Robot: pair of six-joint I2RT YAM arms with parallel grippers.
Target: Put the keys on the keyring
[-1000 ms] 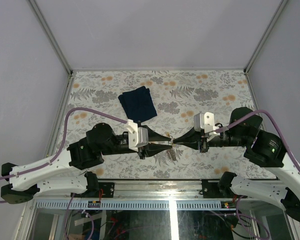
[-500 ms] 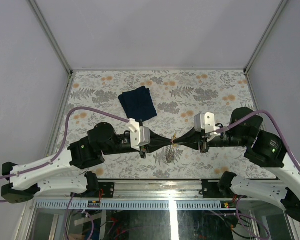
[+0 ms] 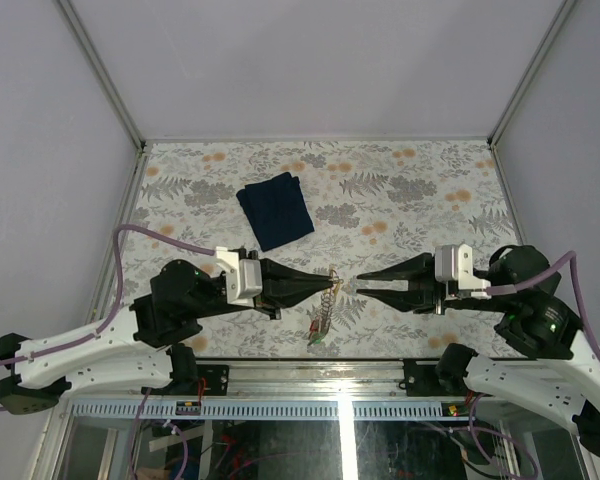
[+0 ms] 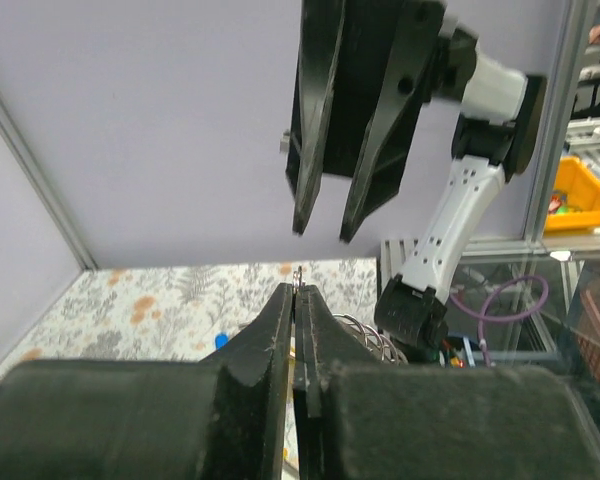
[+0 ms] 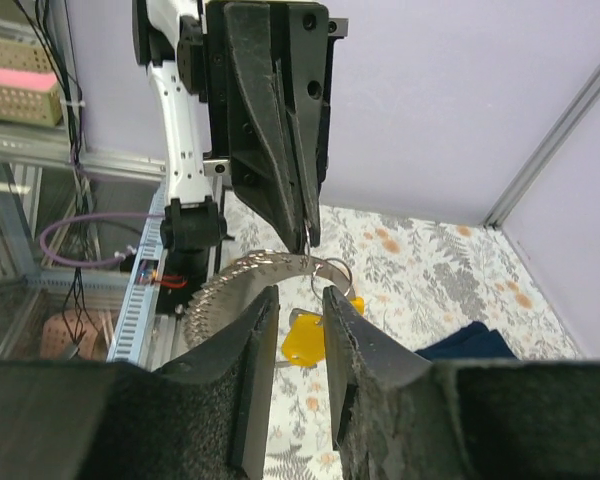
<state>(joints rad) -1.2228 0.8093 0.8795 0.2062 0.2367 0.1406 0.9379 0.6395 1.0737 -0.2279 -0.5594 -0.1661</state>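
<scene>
Step in hand, as I judged it: handing the keyring (image 3: 326, 296) over from the right gripper to the left, with keys (image 3: 316, 330) already hanging on it. The left gripper (image 3: 329, 283) was pinched fully together on the thin wire of the keyring; in the left wrist view only a sliver of wire stuck out past its tips. The right gripper (image 3: 360, 284) had its jaws apart with nothing between them, tips facing the left gripper's tips and just short of the wire, not touching it as far as the top view showed. The keyring was on the near side of the navy cloth (image 3: 276, 210), well apart from it and slightly toward the right arm's side, lifted off the desk (image 3: 410, 190) rather than lying on it. Its bunch hung from the pinch point. In the top view the long axis ran away from the cloth toward the near desk edge, tag ends lowest. In the right wrist view the keyring (image 5: 270, 262) curved out below the left gripper's tips with a yellow tag (image 5: 302, 340) under it. I saw no loose key on the desk near the cloth; the busy pattern could have hidden one. The next move likely called for the right gripper to pull away, having just let go of the keyring, while the left gripper kept hold of it. How many keys were on it I couldn't tell.
</scene>
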